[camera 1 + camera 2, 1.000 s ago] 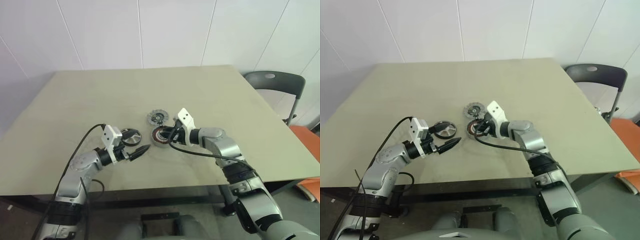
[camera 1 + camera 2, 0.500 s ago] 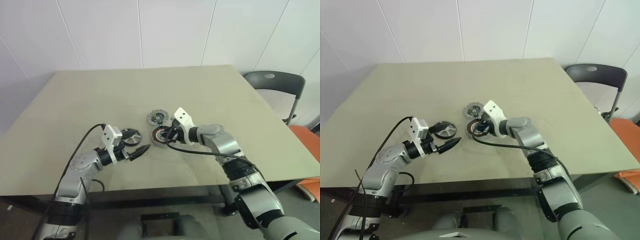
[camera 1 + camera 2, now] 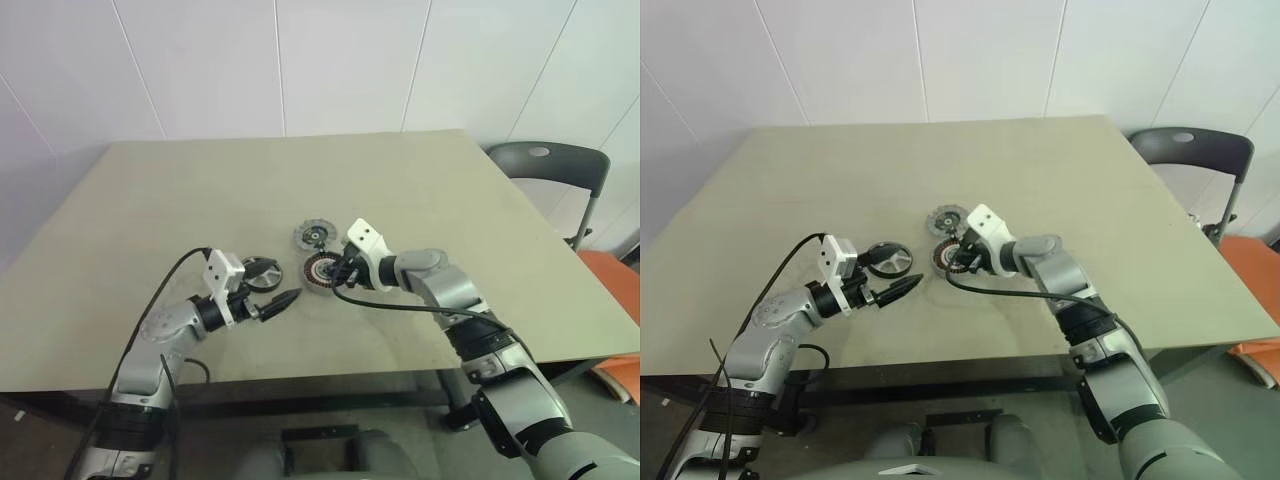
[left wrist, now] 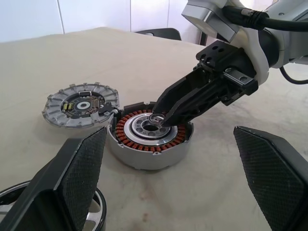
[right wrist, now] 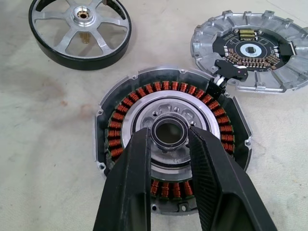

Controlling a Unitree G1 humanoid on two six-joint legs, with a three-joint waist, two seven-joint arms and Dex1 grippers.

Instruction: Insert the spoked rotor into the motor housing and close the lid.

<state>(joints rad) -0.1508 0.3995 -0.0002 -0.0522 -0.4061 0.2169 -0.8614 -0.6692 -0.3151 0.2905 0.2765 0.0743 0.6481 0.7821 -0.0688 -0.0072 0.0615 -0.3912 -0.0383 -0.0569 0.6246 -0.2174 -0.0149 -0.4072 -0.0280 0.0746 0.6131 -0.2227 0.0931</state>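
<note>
The spoked rotor lies flat on the counter just beside the open left gripper; rigid, smooth metal, probably slippery, best pinched across the rim or a spoke. Beyond it sits the motor housing, where the right gripper pinches a small dark ring at the centre. Farthest lies the lid.

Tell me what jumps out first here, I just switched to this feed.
The right hand stands out: its two black fingers pinch a small dark ring at the pale centre of the motor housing, mid-table. The lid lies dark face up just behind the housing. The spoked rotor sits on the table beside the open left hand.
</note>
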